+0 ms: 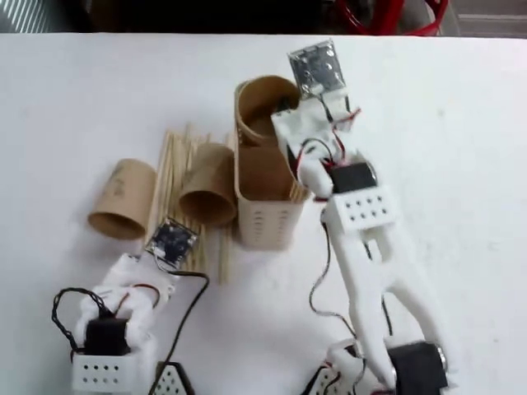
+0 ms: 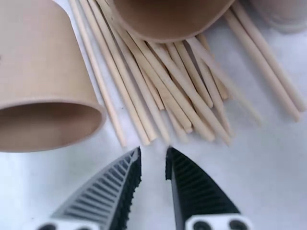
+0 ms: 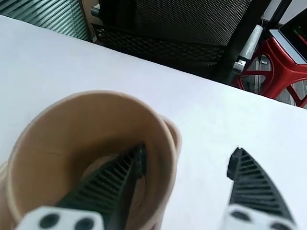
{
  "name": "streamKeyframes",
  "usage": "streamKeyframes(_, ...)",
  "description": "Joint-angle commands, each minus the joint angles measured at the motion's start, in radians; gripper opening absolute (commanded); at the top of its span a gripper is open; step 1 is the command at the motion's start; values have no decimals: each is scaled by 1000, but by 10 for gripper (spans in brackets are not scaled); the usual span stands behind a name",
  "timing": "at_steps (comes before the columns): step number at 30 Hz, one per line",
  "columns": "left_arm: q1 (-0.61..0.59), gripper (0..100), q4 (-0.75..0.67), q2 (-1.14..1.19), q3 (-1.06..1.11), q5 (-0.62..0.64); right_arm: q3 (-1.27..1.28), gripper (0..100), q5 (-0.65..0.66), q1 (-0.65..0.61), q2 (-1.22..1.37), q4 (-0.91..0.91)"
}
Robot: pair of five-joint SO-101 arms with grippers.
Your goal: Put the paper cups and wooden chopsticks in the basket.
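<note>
The right wrist view shows what the high view hides: the right gripper [image 3: 188, 155] is spread wide, with one finger inside the paper cup [image 3: 72, 124] at the far end of the basket [image 1: 263, 222]. The right arm is stretched out far. The left gripper [image 2: 152, 155] is a little apart and holds nothing, low by the near ends of the wooden chopsticks [image 2: 182, 96].

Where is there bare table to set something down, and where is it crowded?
Free: the wide table right of the basket and right arm, and the stretch left of the outer lying cup. Crowded: chopsticks fill the gap from that cup past the second lying cup to the basket, with the left gripper at their near ends.
</note>
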Motion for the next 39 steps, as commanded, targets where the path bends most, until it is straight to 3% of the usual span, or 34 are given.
streamKeyframes(1, -5, 102, 15, 7, -2, -3, -6, 272, 2, 2, -171, 108)
streamKeyframes(4, -5, 102, 15, 7, -2, -3, -3, 265, 3, 12, -363, 243)
streamKeyframes(7, -5, 102, 15, 7, -2, -3, 0, 189, 3, 8, -550, 407)
streamKeyframes(13, -5, 102, 15, 7, -2, -3, 100, 20, 106, 38, -748, 435)
streamKeyframes(25, -5, 102, 15, 7, -2, -3, 821, 18, 192, 248, -1432, 495)
streamKeyframes(30, -5, 102, 15, 7, -2, -3, 942, 18, 321, 332, -1392, 495)
streamKeyframes(39, -5, 102, 15, 7, -2, -3, 1131, 18, 293, 469, -1446, 489)
